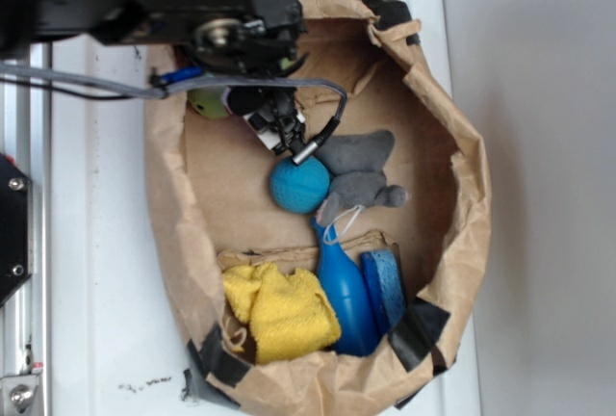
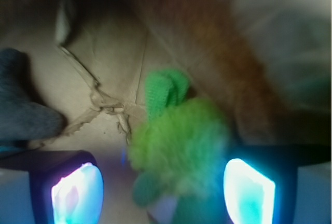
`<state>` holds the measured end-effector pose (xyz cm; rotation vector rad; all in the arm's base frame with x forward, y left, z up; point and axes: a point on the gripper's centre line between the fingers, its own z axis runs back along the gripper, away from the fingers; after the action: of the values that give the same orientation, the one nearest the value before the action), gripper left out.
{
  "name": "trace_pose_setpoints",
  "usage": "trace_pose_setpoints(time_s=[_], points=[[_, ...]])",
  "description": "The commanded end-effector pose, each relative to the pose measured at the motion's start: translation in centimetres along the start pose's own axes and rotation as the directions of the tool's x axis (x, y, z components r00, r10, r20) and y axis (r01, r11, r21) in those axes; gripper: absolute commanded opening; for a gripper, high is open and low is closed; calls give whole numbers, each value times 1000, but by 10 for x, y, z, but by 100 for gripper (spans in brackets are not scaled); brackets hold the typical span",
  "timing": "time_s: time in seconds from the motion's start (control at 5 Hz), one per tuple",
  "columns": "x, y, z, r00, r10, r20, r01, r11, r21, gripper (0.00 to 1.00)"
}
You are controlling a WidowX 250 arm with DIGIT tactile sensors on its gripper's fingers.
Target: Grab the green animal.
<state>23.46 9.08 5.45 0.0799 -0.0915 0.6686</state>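
Observation:
The green animal (image 2: 179,143) is a fuzzy lime-green plush lying on the brown paper floor, filling the middle of the wrist view. In the exterior view only a sliver of the green animal (image 1: 206,102) peeks out under the arm at the bag's upper left. My gripper (image 2: 163,190) is open, its two pale fingers (image 2: 78,193) standing left and right of the plush with gaps on both sides. From outside, the gripper (image 1: 274,127) hangs low inside the bag, mostly masked by the black arm.
A wide brown paper bag (image 1: 462,175) lined with black tape holds everything. Inside lie a blue ball (image 1: 299,186), a grey plush animal (image 1: 358,170), a blue bottle (image 1: 346,296), a blue sponge (image 1: 385,286) and a yellow cloth (image 1: 279,310). Grey plush (image 2: 23,110) lies left of the fingers.

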Motion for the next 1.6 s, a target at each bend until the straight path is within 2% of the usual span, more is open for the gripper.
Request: trace_pose_setpoints(time_s=[0.0,0.2,0.4,0.6,0.8,1.0,1.2,1.4], points=[[7,0,-24,999,-39,24,40,998,-40,100],[2,-5,-31,994,-98,40,101,993,-60,100],[2,-7,-27,993,-108,48,113,989,-99,0],[5,-9,-18,989,-133,60,139,984,-112,0],[14,-15,3,987,-143,79,153,977,-149,0],[17,-39,51,980,-172,97,191,946,-260,0],[15,-61,82,968,-230,100,250,916,-313,0],[1,-78,102,951,-284,124,309,892,-329,0]])
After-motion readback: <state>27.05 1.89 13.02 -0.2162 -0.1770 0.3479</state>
